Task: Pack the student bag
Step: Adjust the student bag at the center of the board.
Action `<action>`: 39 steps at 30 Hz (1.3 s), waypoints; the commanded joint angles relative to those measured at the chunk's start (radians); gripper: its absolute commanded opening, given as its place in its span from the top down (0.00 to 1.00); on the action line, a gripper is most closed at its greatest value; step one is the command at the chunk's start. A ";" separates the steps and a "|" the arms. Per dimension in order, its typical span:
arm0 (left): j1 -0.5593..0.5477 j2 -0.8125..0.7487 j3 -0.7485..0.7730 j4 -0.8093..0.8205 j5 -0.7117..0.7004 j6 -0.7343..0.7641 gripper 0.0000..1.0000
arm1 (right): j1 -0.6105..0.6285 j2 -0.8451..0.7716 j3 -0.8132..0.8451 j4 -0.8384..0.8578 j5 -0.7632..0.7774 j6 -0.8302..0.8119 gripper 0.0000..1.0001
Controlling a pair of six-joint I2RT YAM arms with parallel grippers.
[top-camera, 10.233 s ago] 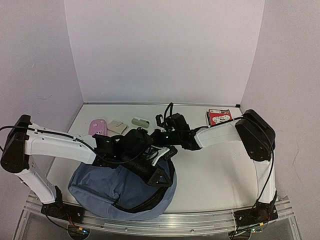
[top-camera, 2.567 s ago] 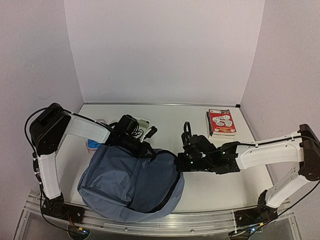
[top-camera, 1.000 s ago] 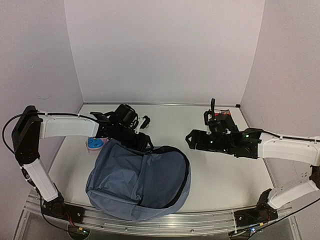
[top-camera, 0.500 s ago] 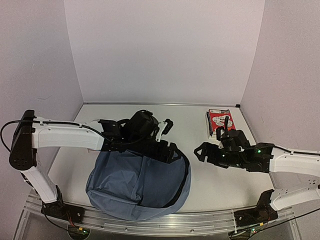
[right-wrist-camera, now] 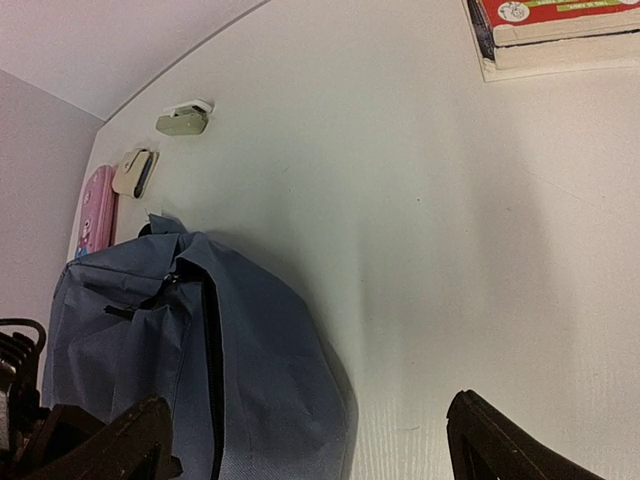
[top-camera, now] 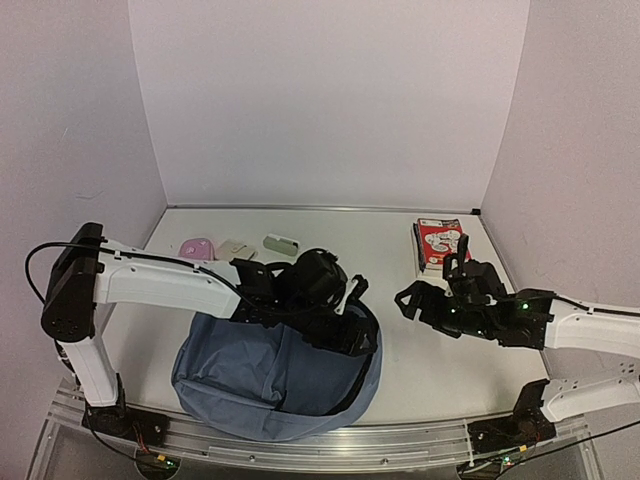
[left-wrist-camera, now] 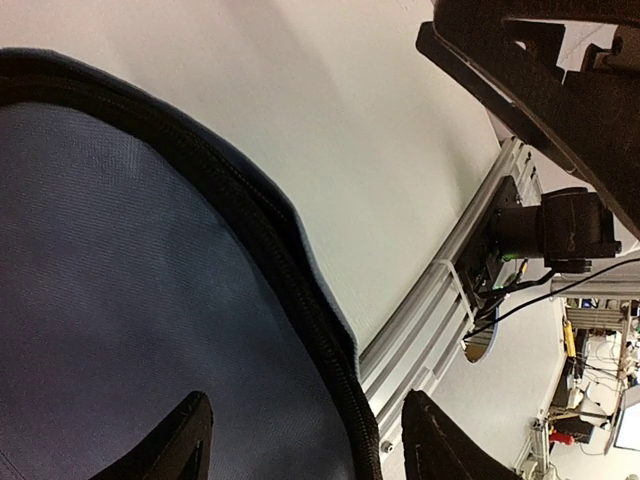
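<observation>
White surface held the bag (top-camera: 250, 385) at its near edge, left of centre. My left jaws were open astride its zip rim (left-wrist-camera: 270, 245); my right jaws gaped, empty. Best, I judged, to close squarely on that rim and lift the mouth wide.

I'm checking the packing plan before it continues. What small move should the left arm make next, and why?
Probably close the left gripper on the black zipper rim of the student bag, which runs between its open fingers, to hold the mouth open. The right gripper is open and empty, and the book lies unpacked.
</observation>
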 commanded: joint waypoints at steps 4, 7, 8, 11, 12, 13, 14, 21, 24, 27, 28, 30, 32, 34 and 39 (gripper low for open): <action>-0.021 0.021 0.020 0.020 0.072 -0.033 0.47 | 0.001 -0.033 -0.021 0.011 0.034 0.025 0.05; -0.025 0.027 0.016 0.015 0.073 -0.041 0.51 | 0.001 -0.037 -0.024 0.011 0.034 0.026 0.05; -0.026 0.028 0.015 0.016 0.073 -0.042 0.53 | 0.001 -0.038 -0.024 0.011 0.033 0.026 0.05; -0.032 0.031 0.015 0.017 0.076 -0.046 0.57 | 0.001 -0.038 -0.024 0.011 0.035 0.026 0.05; -0.033 0.031 0.016 0.017 0.076 -0.047 0.59 | 0.001 -0.038 -0.025 0.011 0.035 0.026 0.05; -0.034 0.032 0.016 0.017 0.076 -0.048 0.61 | 0.001 -0.038 -0.026 0.010 0.035 0.026 0.05; -0.035 0.033 0.016 0.018 0.076 -0.049 0.65 | 0.001 -0.039 -0.026 0.010 0.037 0.026 0.05; -0.038 0.011 0.006 0.012 0.054 -0.053 0.93 | 0.001 -0.044 -0.035 0.010 0.040 0.029 0.05; -0.038 -0.028 -0.016 0.001 0.013 -0.056 1.00 | 0.001 -0.047 -0.032 0.010 0.024 0.014 0.05; -0.036 -0.092 -0.049 -0.008 -0.039 -0.060 1.00 | 0.001 -0.031 -0.011 0.015 -0.028 -0.050 0.05; -0.036 -0.113 -0.062 -0.011 -0.058 -0.061 1.00 | 0.002 -0.019 0.001 0.019 -0.057 -0.075 0.04; -0.036 -0.151 -0.083 -0.023 -0.095 -0.063 1.00 | 0.002 0.012 0.025 0.024 -0.113 -0.110 0.03; -0.035 -0.177 -0.093 -0.056 -0.135 -0.064 1.00 | 0.005 0.049 0.041 0.041 -0.161 -0.129 0.05; -0.033 -0.199 -0.100 -0.103 -0.196 -0.070 1.00 | 0.018 0.086 0.050 0.065 -0.188 -0.134 0.09; 0.011 -0.289 -0.181 -0.177 -0.296 -0.116 1.00 | 0.080 0.197 0.071 0.099 -0.188 -0.120 0.24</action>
